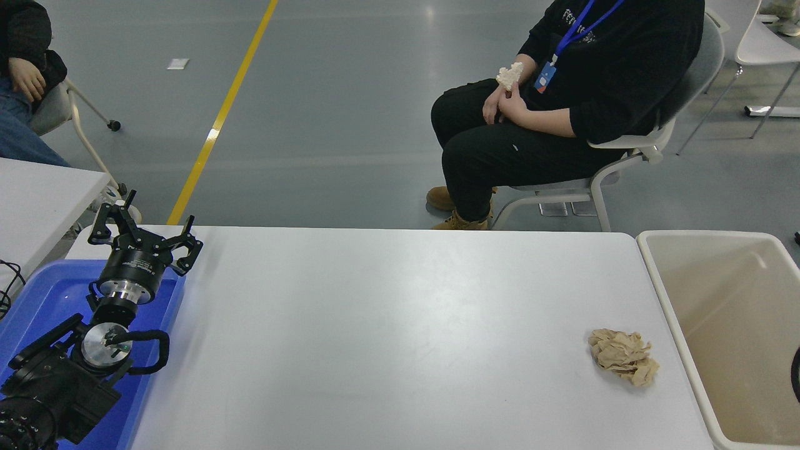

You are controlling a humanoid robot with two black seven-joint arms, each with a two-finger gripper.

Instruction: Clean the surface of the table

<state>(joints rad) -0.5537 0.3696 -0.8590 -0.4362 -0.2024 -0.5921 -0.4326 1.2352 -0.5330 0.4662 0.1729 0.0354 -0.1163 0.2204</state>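
Note:
The white table surface [387,331] fills the middle of the head view. A crumpled beige paper wad [623,355] lies on it near the right edge, close to the bin. My left gripper [145,232] is open and empty, parked at the lower left above the blue tray. My right gripper is out of view; only a thin dark sliver of something shows at the right edge [796,375].
A beige plastic bin [669,294] stands against the table's right end. A blue tray [44,294] sits at the left under my left arm. A person [600,81] sits on a chair beyond the far edge, holding a pale crumpled wad [509,75]. A smaller white table [37,200] is at left.

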